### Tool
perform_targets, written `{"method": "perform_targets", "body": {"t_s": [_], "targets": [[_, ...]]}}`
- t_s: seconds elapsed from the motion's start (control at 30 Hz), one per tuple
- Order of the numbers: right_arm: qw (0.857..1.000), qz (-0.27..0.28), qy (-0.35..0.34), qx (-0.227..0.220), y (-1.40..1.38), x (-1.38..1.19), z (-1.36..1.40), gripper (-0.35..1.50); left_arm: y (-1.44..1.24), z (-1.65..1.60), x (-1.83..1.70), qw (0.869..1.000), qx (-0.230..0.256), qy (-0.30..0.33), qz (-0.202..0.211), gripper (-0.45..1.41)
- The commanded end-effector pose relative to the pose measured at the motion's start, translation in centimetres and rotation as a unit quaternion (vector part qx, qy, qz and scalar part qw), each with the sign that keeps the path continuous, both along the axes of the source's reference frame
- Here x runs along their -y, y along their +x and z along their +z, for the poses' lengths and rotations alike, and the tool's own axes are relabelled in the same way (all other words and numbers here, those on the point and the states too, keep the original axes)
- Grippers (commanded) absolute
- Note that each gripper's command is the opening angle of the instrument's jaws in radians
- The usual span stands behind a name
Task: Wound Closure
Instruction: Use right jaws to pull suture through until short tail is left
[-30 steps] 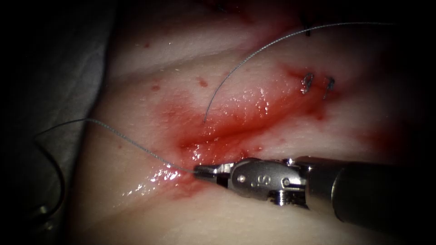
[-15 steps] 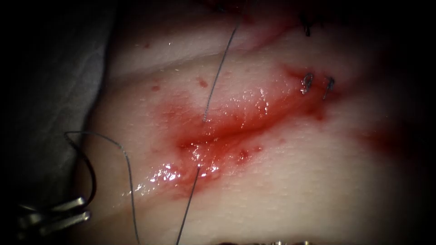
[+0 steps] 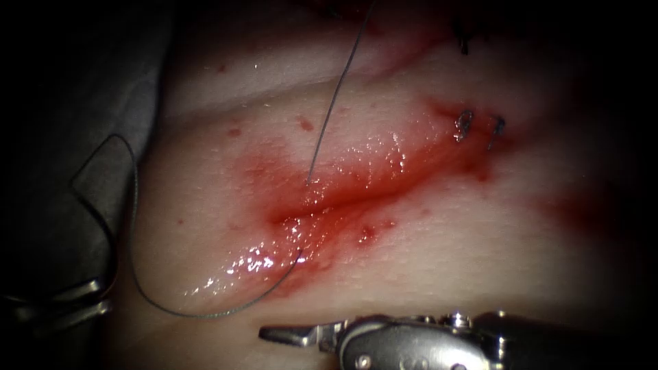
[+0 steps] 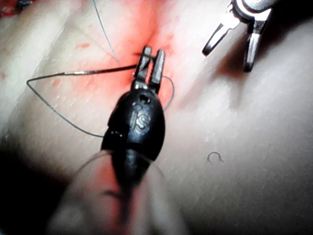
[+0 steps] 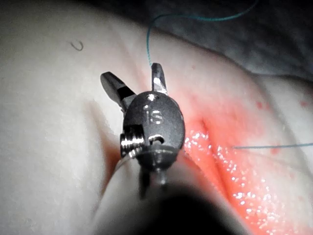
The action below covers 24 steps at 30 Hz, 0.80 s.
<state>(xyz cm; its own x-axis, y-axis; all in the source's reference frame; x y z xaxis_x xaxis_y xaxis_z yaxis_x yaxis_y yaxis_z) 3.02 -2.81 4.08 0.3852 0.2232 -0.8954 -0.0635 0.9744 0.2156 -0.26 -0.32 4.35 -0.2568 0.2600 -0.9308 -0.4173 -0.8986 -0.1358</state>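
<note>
Left needle driver (image 4: 153,53) pinching the dark curved steel needle (image 4: 102,71); right needle driver (image 5: 133,73) spread wide and empty.
The left wrist view shows the left jaws pressed on the needle near one end, its arc lying free of the pale pork tissue (image 3: 445,260). The endoscope view shows the thin grey thread (image 3: 205,315) looping from the tissue's left edge, by the grey cloth (image 3: 82,82), into the wet red cut (image 3: 356,199). The right tool hovers below the cut over bare tissue, touching nothing.
</note>
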Motion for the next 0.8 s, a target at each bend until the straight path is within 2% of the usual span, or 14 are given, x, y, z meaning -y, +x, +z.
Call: {"method": "perform_targets", "body": {"t_s": [0.03,0.13,0.23,0.4,0.5,0.57,0.63,0.67,0.73,0.8], "targets": [[1.0,0.003,-0.003,0.005,-0.06,-0.03,0.14,1.26,-0.02,0.08,0.02,1.0,-0.007,-0.001,-0.003,-0.35],[1.0,0.01,-0.007,0.013,-0.17,-0.09,0.3,1.23,0.06,0.12,-0.01,1.0,-0.018,-0.003,-0.008,-0.35],[0.999,0.02,-0.015,0.021,-0.18,-0.16,0.54,1.21,0.04,0.15,0.0,1.0,-0.024,-0.004,-0.014,-0.35],[0.997,0.022,-0.034,0.059,0.02,-0.26,1.17,1.21,-0.07,0.18,0.04,1.0,-0.014,-0.007,-0.008,-0.35],[0.995,0.022,-0.049,0.085,0.16,-0.27,1.63,1.28,-0.09,0.19,0.05,1.0,-0.014,-0.009,-0.007,-0.35],[0.994,0.018,-0.052,0.091,0.19,-0.26,1.75,1.23,-0.09,0.2,0.06,1.0,-0.014,-0.009,-0.008,-0.35],[0.994,0.017,-0.052,0.092,0.18,-0.26,1.77,0.96,-0.09,0.2,0.07,1.0,-0.014,-0.01,-0.007,-0.35],[0.994,0.016,-0.052,0.091,0.18,-0.25,1.76,0.62,-0.09,0.21,0.08,1.0,-0.013,-0.01,-0.007,-0.35],[0.995,0.006,-0.048,0.084,0.15,-0.23,1.74,-0.35,-0.09,0.21,0.09,1.0,-0.013,-0.011,-0.007,-0.37],[0.995,-0.012,-0.04,0.086,0.14,-0.22,1.71,-0.35,-0.09,0.21,0.09,1.0,-0.013,-0.011,-0.006,-0.37]]}}
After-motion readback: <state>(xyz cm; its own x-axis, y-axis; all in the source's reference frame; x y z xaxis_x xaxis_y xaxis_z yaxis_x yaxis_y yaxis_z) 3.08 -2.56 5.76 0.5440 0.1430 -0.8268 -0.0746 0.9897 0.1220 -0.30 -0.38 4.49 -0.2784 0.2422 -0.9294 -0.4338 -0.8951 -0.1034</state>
